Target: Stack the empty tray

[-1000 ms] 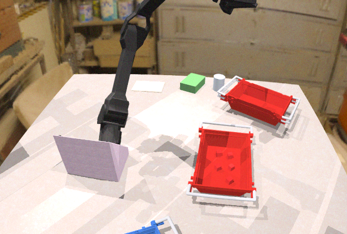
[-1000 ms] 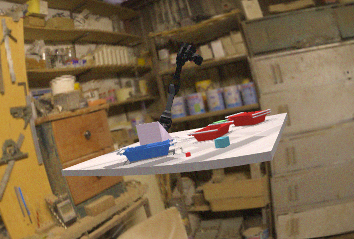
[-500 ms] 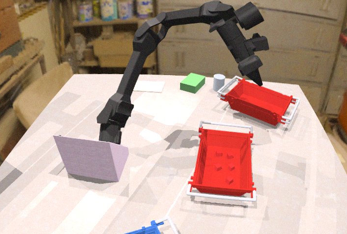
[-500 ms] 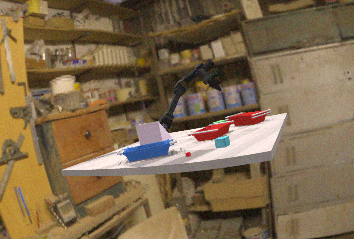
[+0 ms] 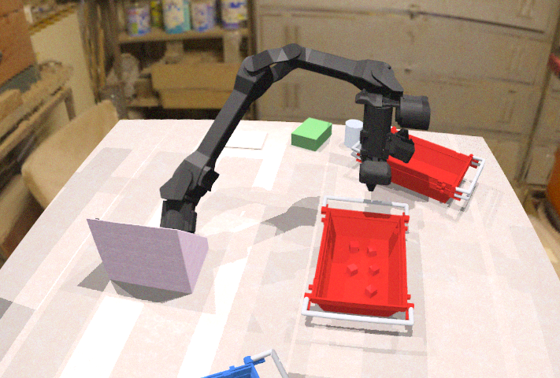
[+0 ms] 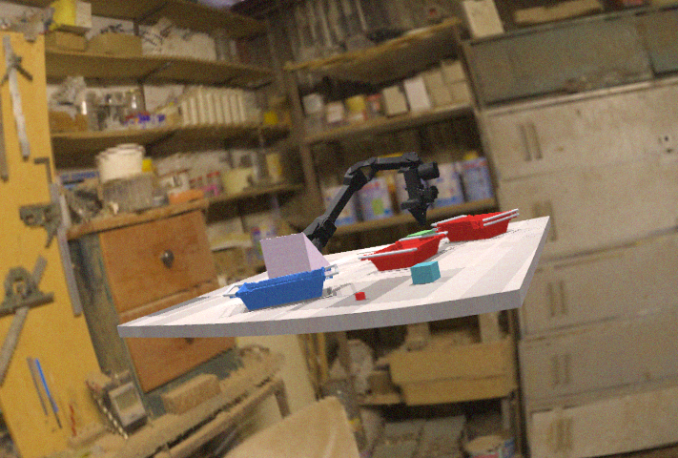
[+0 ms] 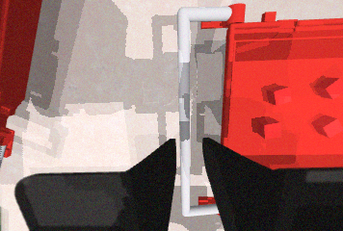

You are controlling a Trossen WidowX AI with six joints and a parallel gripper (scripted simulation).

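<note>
The loaded red tray (image 5: 356, 306) (image 6: 404, 259) (image 7: 324, 40) stands on the table with several small red blocks (image 5: 373, 270) (image 7: 329, 126) inside. Its far wire bar (image 5: 365, 201) (image 7: 184, 82) and near wire bar (image 5: 356, 318) are swung out beyond its ends. The empty red tray (image 5: 414, 184) (image 6: 471, 226) (image 7: 15, 48) lies behind it to the right, its bars also out over its ends. My gripper (image 5: 371, 189) (image 6: 422, 223) (image 7: 189, 144) points down above the far bar, slightly open and empty. In the wrist view that bar shows through the gap between the fingertips, below them.
A lilac wedge (image 5: 142, 253) (image 6: 291, 254) stands by the arm's base. A blue tray (image 5: 235, 373) (image 6: 279, 291) is at the near edge. A green box (image 5: 311, 131), a pale cylinder (image 5: 353, 133) and a white plate (image 5: 246, 139) are at the back. A teal block (image 6: 424, 272) and a small red cube (image 6: 359, 296) lie toward the near edge.
</note>
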